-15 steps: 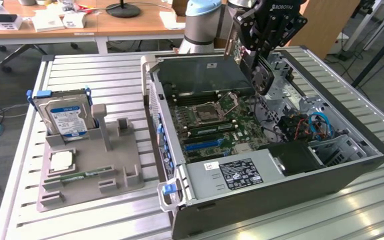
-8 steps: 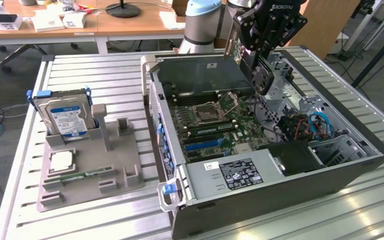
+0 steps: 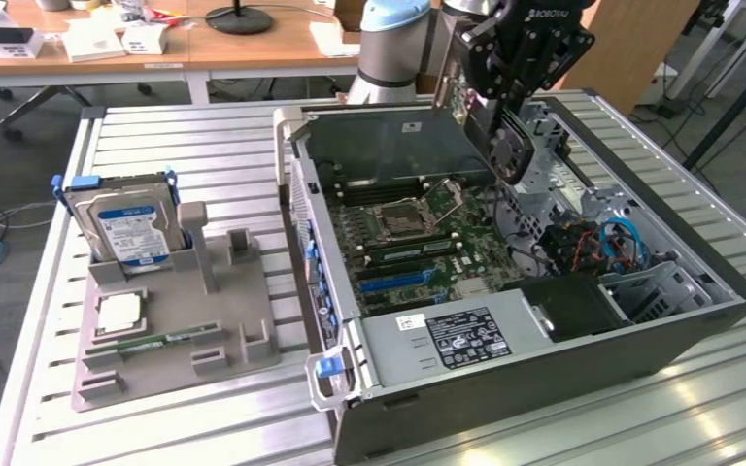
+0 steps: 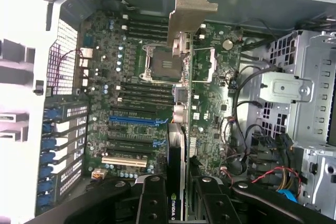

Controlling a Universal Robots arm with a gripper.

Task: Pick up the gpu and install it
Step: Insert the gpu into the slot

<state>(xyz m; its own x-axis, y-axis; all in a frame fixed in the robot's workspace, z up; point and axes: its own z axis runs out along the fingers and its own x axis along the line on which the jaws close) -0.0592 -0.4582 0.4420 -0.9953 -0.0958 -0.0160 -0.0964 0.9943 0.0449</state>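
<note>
Currently, gripper (image 3: 500,109): clenched on the gpu (image 4: 176,153); the card is clamped across its thin sides between the two fingers (image 4: 152,205), a hold judged to leave the rest of the card free.
Gpu position: carried in the air above the open computer case (image 3: 684,325), over the motherboard (image 4: 105,103); no contact with any slot is seen; it is judged as picked up but not yet installed.
Gpu attitude: presented edge-on to the wrist camera and projecting away from the fingers; the metal bracket (image 4: 191,11) is carried at the far end; which edge bears the connector cannot be told.
Blue slot (image 4: 137,120): mounted on the motherboard, near the card as seen in the wrist view; unoccupied; alignment of the card with it cannot be judged.
Case: laid on its side with the panel removed, so that the board is reached from above.
Grey fixture (image 3: 172,364): set on the slatted table (image 3: 581,427) at the exterior view's left, well apart from the case; parts are offered in it for picking.
Hard drive (image 3: 120,218): stood upright in the fixture; untouched.
Memory stick (image 3: 166,342): stood on its long edge in the fixture's holders, just beside a square processor (image 3: 117,313).
</note>
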